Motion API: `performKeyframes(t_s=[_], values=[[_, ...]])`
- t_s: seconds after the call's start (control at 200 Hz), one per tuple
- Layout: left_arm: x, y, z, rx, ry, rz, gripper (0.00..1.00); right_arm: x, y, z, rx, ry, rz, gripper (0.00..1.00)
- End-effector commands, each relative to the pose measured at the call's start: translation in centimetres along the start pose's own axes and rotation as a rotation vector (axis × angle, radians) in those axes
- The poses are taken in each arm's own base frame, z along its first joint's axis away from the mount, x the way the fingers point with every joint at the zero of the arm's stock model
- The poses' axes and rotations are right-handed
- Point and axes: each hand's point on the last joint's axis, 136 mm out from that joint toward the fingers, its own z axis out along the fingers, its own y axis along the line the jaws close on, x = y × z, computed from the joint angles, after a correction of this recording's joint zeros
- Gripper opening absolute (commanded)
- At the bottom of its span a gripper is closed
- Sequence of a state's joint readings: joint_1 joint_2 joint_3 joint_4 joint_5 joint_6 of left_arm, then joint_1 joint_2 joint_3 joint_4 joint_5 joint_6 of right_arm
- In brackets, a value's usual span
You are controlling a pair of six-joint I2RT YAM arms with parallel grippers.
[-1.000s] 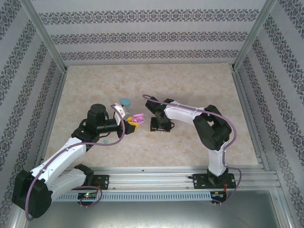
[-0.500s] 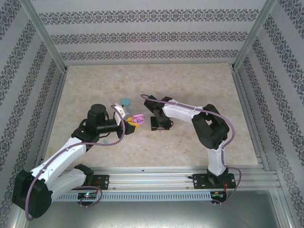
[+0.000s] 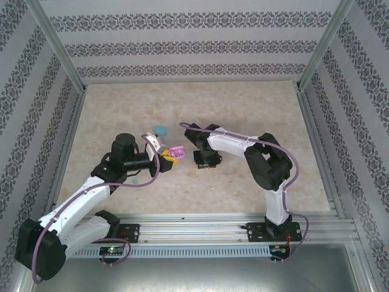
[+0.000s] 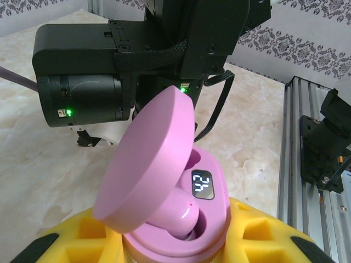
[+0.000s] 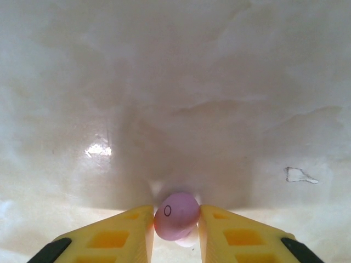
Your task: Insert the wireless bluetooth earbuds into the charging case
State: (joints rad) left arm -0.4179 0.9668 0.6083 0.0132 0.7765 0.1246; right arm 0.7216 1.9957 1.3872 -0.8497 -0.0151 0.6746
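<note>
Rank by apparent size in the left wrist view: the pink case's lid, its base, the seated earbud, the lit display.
1. lid, though nearness to the camera inflates it
2. base, partly cropped by the frame
3. seated earbud
4. lit display

I operate inside a lab test enclosure: aluminium frame posts (image 3: 59, 48), wallpaper-patterned wall panels (image 3: 182, 48), a marble-look tabletop (image 3: 243, 109), and a slotted mounting rail (image 3: 194, 228) at the near edge

Lit brightly and evenly from above. Soft shadow on the table (image 5: 219, 82) just ahead of the right gripper (image 5: 175, 222), small glare ahead-left of it. Hazy, soft focus there; sharp overhead.
</note>
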Motion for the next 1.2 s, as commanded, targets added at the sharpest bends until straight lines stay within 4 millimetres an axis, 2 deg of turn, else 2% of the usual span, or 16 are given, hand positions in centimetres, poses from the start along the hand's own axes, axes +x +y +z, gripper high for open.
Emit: performKeyframes(t_s=[0.0, 0.21, 0.38, 0.605, 0.824, 0.909, 1.034, 1.194], values=[[-0.9, -0.6, -0.4, 0.011, -0.021, 0.041, 0.12, 0.2, -1.2, 0.5, 0.048, 0.017, -0.008, 0.24], [-0.9, -0.6, -0.4, 0.014, -0.019, 0.036, 0.12, 0.0, -1.6, -0.2, 0.057, -0.009, -0.016, 0.20], [-1.2, -0.7, -0.4, 0.018, -0.026, 0.036, 0.12, -0.2, -1.5, -2.7, 0.002, -0.092, -0.014, 0.17], [-1.6, -1.2, -0.3, 0.052, -0.033, 0.024, 0.12, 0.5, -1.5, -9.5, -0.166, -0.303, -0.018, 0.15], [-2.2, -1.6, -0.1, 0.092, -0.047, 0.004, 0.12, 3.3, 0.4, -16.0, -0.449, -0.450, -0.105, 0.14], [-2.4, -1.8, 0.0, 0.112, -0.049, -0.005, 0.12, 4.5, 1.4, -18.6, -0.530, -0.507, -0.170, 0.14], [-2.7, -2.1, 0.1, 0.143, -0.050, -0.021, 0.12, 6.5, 4.1, -22.1, -0.645, -0.562, -0.301, 0.13], [-3.1, -2.4, 0.1, 0.167, -0.053, -0.023, 0.12, 8.3, 7.0, -24.9, -0.743, -0.565, -0.423, 0.13]])
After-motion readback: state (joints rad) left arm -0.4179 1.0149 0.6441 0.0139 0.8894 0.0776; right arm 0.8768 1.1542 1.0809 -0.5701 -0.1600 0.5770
